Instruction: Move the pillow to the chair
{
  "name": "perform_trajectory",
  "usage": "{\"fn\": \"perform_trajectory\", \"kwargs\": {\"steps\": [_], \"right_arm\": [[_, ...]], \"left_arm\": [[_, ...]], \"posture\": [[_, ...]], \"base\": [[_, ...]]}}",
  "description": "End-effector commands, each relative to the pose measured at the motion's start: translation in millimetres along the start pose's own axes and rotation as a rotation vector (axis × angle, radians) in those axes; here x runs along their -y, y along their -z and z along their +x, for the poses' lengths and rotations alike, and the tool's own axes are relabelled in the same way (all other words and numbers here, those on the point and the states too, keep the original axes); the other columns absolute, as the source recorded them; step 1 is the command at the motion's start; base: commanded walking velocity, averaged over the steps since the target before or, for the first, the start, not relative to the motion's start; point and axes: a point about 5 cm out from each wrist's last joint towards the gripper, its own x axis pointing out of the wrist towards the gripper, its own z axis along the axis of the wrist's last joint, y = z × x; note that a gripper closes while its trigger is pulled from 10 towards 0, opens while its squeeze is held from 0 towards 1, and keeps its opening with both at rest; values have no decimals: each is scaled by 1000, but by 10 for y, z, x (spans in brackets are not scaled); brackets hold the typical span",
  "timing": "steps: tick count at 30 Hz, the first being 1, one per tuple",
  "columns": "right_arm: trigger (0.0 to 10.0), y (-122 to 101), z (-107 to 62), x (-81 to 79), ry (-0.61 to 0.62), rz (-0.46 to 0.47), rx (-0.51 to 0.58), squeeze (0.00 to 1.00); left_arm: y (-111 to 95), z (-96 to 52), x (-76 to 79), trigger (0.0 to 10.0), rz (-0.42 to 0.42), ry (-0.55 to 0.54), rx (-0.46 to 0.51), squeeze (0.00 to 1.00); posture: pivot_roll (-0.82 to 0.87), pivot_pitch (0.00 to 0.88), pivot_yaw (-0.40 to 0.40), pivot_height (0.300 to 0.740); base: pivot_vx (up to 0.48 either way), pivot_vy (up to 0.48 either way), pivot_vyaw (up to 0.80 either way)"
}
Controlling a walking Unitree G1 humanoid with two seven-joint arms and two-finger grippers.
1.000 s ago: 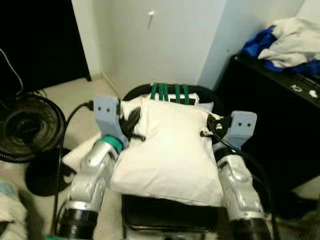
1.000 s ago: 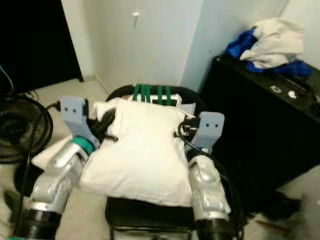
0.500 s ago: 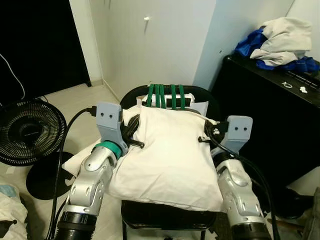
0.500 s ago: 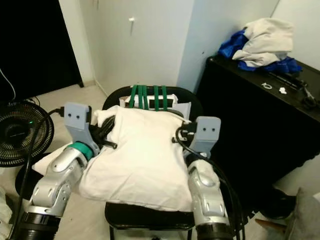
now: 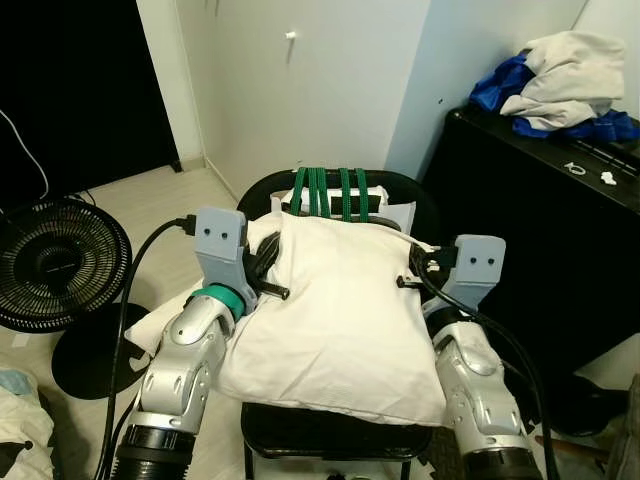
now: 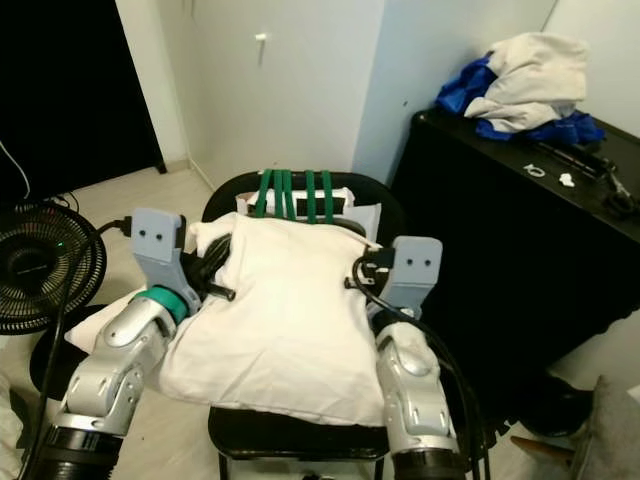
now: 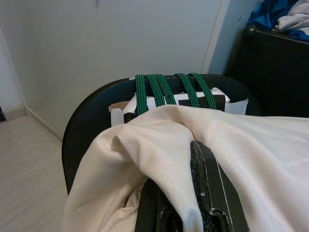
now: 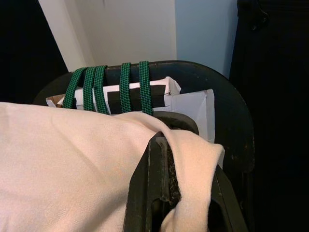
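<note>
The two silver arms are reaching forward from the bottom of the head views, carrying the white pillow (image 5: 335, 320) between them. The pillow is hanging down from the two end effectors, lower edge over the front of the black chair (image 5: 330, 430) seat and upper edge toward the chair's backrest.

The left end effector (image 5: 262, 268) is gripping the pillow's upper left corner; in the left wrist view its black fingers (image 7: 205, 186) are pinching a fold of the cream fabric. The right end effector (image 5: 415, 272) is gripping the upper right corner the same way, with cloth bunching over its fingers (image 8: 154, 188) in the right wrist view.

Just beyond the pillow, green straps (image 5: 330, 190) are wrapping over the top of the backrest, holding a white and black box (image 8: 145, 96) against it. To the robot's left a black fan (image 5: 55, 265) is standing on the floor. Farther right, a black cabinet (image 5: 540, 230) is carrying a heap of blue and white clothes (image 5: 565, 85).
</note>
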Motion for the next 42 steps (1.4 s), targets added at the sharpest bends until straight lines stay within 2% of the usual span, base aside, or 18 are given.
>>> {"fn": "perform_trajectory", "kwargs": {"steps": [1, 12, 42], "right_arm": [[10000, -75, 23, -70, -27, 6, 37, 0], [10000, -73, 23, -70, -27, 8, 37, 0], [10000, -50, 8, -56, -14, 21, 27, 0]], "left_arm": [[48, 5, 101, 10000, -7, 42, -9, 0], [56, 13, 107, 10000, -2, 47, -14, 0], [107, -12, 144, 10000, -2, 79, -32, 0]], "posture": [[84, 21, 21, 670], [82, 19, 22, 631], [86, 29, 25, 631]], "base": [[0, 0, 0], [0, 0, 0], [0, 0, 0]]}}
